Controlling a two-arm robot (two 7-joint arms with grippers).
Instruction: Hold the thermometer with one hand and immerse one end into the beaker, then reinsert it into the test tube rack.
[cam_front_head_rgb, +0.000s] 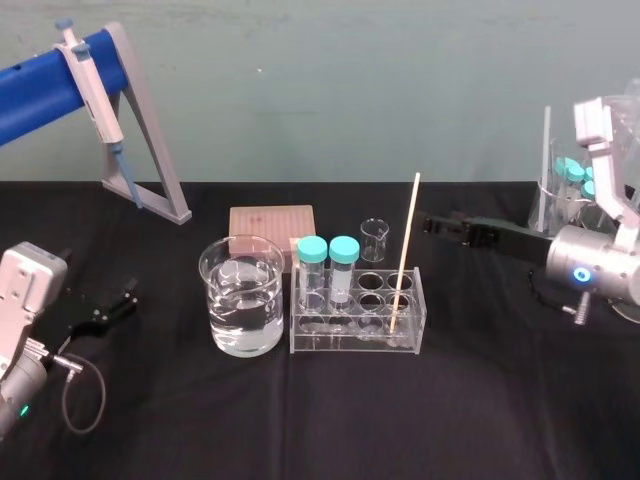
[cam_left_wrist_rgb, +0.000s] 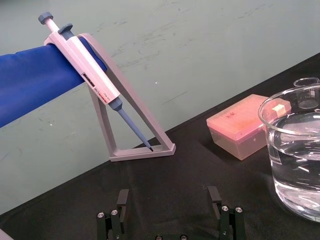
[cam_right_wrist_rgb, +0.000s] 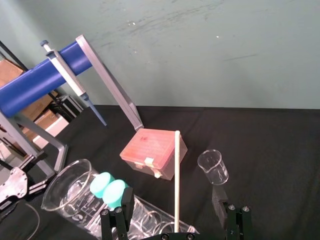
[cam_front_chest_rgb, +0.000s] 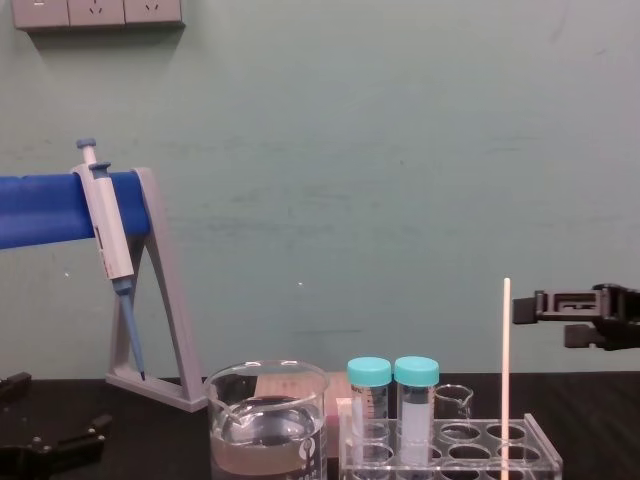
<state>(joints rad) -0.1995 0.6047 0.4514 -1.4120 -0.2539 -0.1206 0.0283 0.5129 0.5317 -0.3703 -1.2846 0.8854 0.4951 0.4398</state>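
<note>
Thermometer (cam_front_head_rgb: 405, 252) run: stock listed by size, hazards first.

1. Right gripper (cam_front_head_rgb: 432, 224): jaws apart and clamped on nothing. The tips are just beside the thermometer's upper part, on its right. Hazard: if you close off-centre, the thin thermometer may be shoved sideways, flex, or lever the rack. Centre it between the jaws first.
2. Left gripper (cam_left_wrist_rgb: 168, 202): jaws apart and empty, parked low at the left, well apart from the beaker. You should have no trouble from it.
3. Beaker (cam_front_head_rgb: 242, 300): holds water and sits just left of the rack. Hazard: if you come in low you could knock the rim. A slack grip could let the thermometer slide in.
4. Rack (cam_front_head_rgb: 345, 343): clear, and probably light. Hazard: a slanted pull may bind the thermometer in its hole and drag the rack along. Pull along the thermometer's own axis.
5. Tubes (cam_front_head_rgb: 328, 262): capped, at the rack's left end, between thermometer and beaker. Hazard: your carry path crosses them, so lift the lower end above the caps first.
6. Thermometer: the lower end sits in a hole at the rack's right end. The long axis is near vertical and the free end points up. It leans slightly rightward in the head view and looks plumb in the chest view.
</note>
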